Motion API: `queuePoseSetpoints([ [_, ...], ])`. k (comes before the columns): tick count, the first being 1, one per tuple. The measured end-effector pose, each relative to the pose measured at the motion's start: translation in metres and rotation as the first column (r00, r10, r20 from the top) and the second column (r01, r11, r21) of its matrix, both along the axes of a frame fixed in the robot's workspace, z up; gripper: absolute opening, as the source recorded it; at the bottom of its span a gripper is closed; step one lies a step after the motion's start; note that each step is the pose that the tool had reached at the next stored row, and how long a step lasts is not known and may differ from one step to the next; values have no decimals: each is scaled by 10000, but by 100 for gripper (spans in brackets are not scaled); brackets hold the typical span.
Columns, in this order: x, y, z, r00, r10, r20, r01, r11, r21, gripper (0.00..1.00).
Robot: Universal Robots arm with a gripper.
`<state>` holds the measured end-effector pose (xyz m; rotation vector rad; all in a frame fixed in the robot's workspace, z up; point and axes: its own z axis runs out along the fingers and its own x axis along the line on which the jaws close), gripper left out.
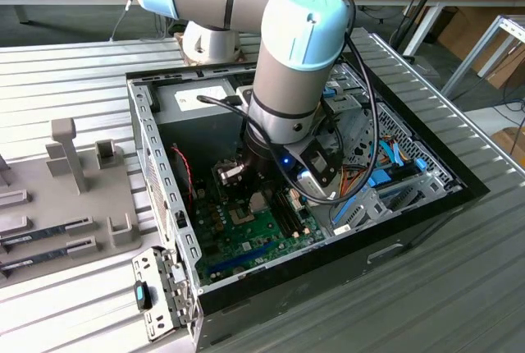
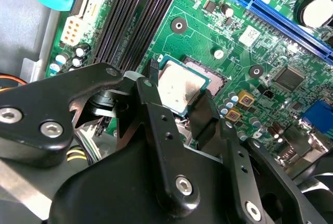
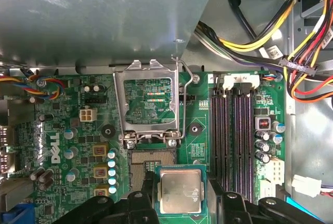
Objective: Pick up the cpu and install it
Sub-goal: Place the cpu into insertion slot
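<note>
cpu (image 3: 180,190), square, silver top facing up, is clamped flat between the jaws of the gripper (image 2: 178,101) close to the open socket (image 3: 148,164) on the motherboard (image 1: 246,234) inside the open computer case (image 1: 328,264) on the worktop (image 1: 66,66).

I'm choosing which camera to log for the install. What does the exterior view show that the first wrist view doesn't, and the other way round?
The exterior view adds the wider scene: the arm reaching down into the open computer case, and a grey parts tray on the exterior view's left. The first wrist view adds the close detail: the gripper shut on the cpu, beside the bare socket, whose metal frame is swung open. Both share the green motherboard.
</note>
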<state>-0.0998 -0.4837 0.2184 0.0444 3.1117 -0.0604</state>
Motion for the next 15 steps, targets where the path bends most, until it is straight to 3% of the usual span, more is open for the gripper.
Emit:
queuePoseSetpoints([
  [15, 0, 0, -46, 10000, 0, 0, 0, 10000, 1, 47],
])
